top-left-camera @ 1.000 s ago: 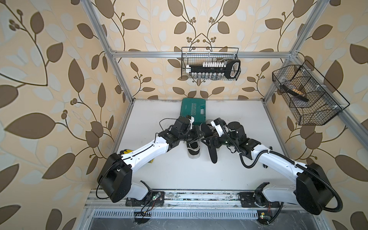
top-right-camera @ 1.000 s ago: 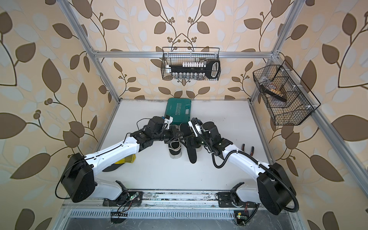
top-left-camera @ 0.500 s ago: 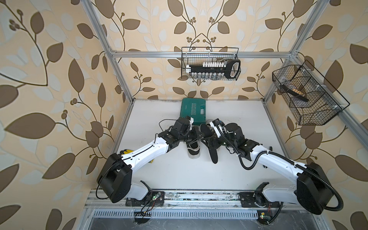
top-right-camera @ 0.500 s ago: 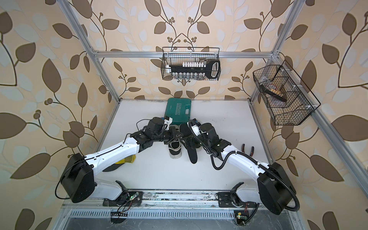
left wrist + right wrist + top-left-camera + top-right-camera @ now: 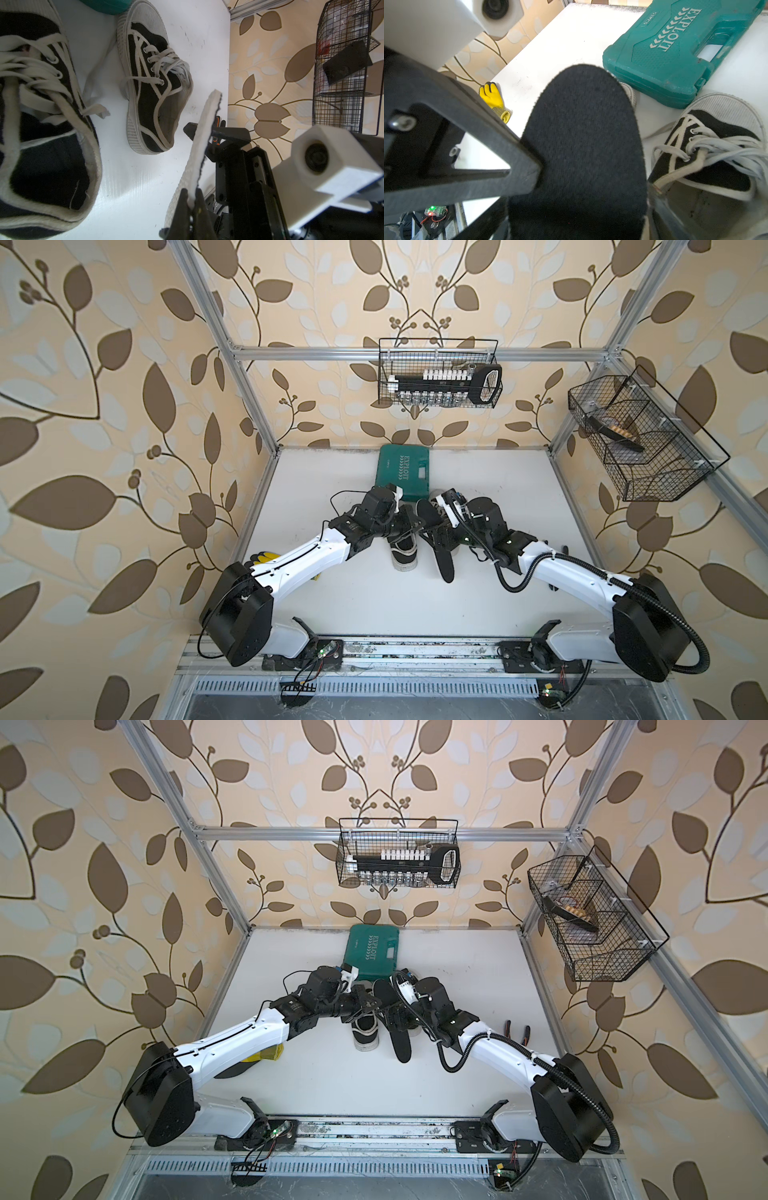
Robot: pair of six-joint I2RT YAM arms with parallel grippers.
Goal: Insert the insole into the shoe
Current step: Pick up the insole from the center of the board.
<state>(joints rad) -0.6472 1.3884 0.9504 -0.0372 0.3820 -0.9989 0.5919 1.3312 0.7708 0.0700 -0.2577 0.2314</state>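
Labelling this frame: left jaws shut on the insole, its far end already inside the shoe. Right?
Not quite. The left jaws are shut on the insole, but its far end is not inside the shoe. The left wrist view shows the insole standing free in the air beside the shoe, wholly outside it.

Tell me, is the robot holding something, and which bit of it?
Yes. The left pincer is shut on the insole, pinching it by its thin edge.

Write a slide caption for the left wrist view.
Left end effector pinches the insole, seen edge-on, over the white table; near sneaker and far sneaker lie beside it.
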